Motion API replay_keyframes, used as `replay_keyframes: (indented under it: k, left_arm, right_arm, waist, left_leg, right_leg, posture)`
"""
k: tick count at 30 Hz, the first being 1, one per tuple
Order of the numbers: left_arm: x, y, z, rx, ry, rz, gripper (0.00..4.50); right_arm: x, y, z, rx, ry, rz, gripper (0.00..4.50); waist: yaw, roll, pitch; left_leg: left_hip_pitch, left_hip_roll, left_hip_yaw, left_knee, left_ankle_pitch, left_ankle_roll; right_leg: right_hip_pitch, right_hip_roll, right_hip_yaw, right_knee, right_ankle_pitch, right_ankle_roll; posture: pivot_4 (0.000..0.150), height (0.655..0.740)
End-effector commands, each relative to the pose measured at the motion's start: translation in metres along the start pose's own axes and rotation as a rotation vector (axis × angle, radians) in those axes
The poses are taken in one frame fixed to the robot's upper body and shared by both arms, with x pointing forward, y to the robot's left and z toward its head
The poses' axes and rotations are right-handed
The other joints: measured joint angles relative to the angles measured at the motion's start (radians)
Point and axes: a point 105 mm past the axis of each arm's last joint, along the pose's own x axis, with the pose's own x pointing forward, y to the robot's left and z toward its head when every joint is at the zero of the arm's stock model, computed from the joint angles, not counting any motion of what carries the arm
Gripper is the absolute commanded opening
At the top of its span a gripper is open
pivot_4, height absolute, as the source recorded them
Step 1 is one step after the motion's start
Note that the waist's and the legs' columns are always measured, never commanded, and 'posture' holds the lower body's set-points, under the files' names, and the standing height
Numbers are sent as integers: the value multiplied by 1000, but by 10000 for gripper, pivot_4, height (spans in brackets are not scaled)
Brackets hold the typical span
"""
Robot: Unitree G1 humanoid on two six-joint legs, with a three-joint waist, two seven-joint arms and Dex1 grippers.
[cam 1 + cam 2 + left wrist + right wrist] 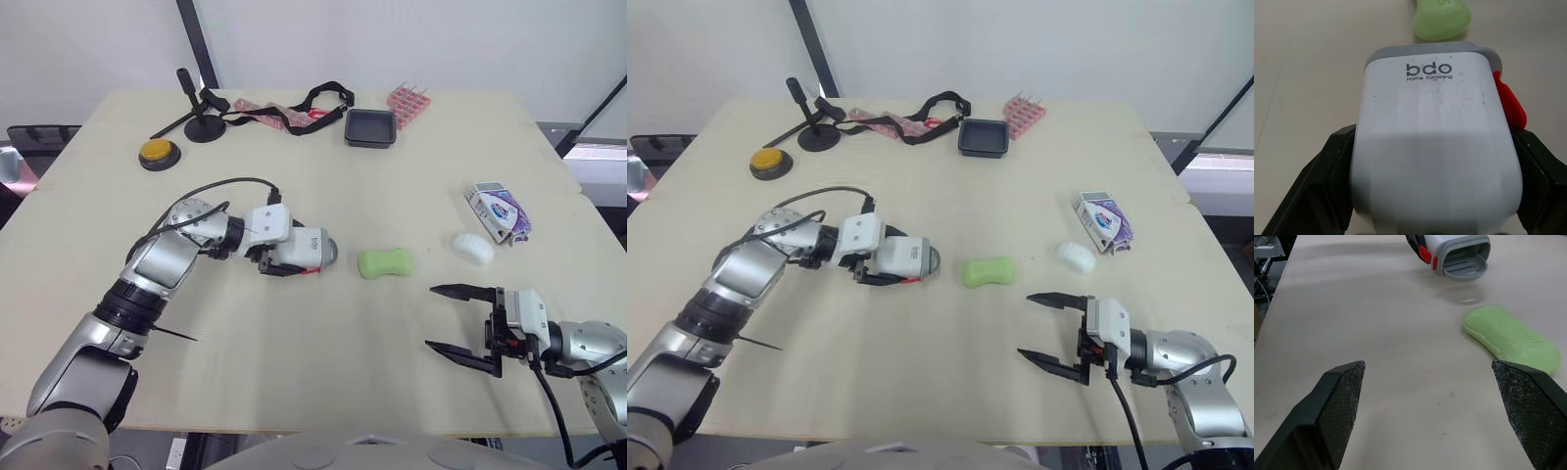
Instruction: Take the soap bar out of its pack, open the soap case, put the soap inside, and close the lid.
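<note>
The left gripper (282,262) pinches the soap case (312,249); the right gripper (431,316) is spread. The green soap bar (385,263) lies on the desk (294,372) near the case. It is probably stiff and slippery, so grasp its narrow waist.

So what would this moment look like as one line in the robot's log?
left gripper: shut on white plastic soap case, mouth open | right gripper: open, empty | green soap bar: on beige table, outside case

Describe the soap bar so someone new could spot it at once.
Look to the middle of the beige table. Between the white plastic soap case and a white oval piece lies the green waisted soap bar, the only green thing there.
</note>
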Motion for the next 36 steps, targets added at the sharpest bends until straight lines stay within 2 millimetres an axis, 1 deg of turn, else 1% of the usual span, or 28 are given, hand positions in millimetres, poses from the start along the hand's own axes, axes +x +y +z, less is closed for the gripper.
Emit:
replay_keyframes:
  k: [1, 5, 9, 15, 17, 21, 27, 30, 36]
  left_arm:
    - [3, 4, 12, 56, 31, 0, 34845]
    - [6, 1, 10, 63, 71, -27, 34845]
    - [8, 0, 13, 73, 87, -43, 34845]
    - [0, 2, 8, 85, 122, -54, 34845]
    - [-5, 3, 5, 94, 138, -55, 34845]
    - [-21, 6, -9, 101, 182, -50, 34845]
    - [-41, 6, -26, 60, 196, -27, 34845]
    - [-43, 4, -31, 57, 195, -25, 34845]
    - [-37, 0, -39, 29, 189, -28, 34845]
  right_arm:
    - [-1, -7, 3, -22, -6, -19, 44713]
    - [0, -11, 3, -27, -1, -24, 44713]
    - [-1, -13, 1, -30, 7, -27, 44713]
    - [0, -14, 1, -33, 10, -27, 44713]
    - [0, -14, 1, -35, 12, -28, 44713]
    - [2, -15, 3, -37, 15, -26, 44713]
    - [2, -16, 3, -38, 20, -24, 44713]
    - [2, -17, 4, -38, 20, -25, 44713]
    - [2, -18, 4, -40, 25, -17, 44713]
  waist:
    - [0, 0, 0]
    - [-1, 0, 0]
    - [2, 0, 0]
    - [5, 0, 0]
    - [4, 0, 0]
    - [4, 0, 0]
    - [5, 0, 0]
    - [6, 0, 0]
    - [7, 0, 0]
  left_leg:
    - [0, 0, 0, 0, 0, 0]
    - [0, 0, 0, -1, 0, 0]
    - [0, 0, 0, -1, 0, 0]
    - [0, -1, 0, -1, 0, 0]
    - [0, 0, 0, -1, 0, 0]
    - [0, 0, 0, -1, 0, 0]
    - [0, 0, 0, -1, 0, 0]
    - [0, 0, 0, -1, 0, 0]
    - [0, 0, 0, -1, 0, 0]
  right_leg:
    - [0, 0, 0, 0, 0, 0]
    - [0, 0, 0, 0, 0, 0]
    - [0, 1, 0, -1, 0, 0]
    - [1, 1, 0, -1, 0, 0]
    - [1, 1, 0, -1, 0, 0]
    - [1, 1, 0, -1, 0, 0]
    - [1, 1, 0, -2, 0, 0]
    - [1, 1, -1, -2, 0, 0]
    - [1, 1, -1, -2, 0, 0]
  posture:
    - [1500, 7400]
    - [1500, 7400]
    - [1500, 7400]
    - [1500, 7400]
    - [1500, 7400]
    - [1500, 7400]
    - [1500, 7400]
    - [1500, 7400]
    - [1500, 7400]
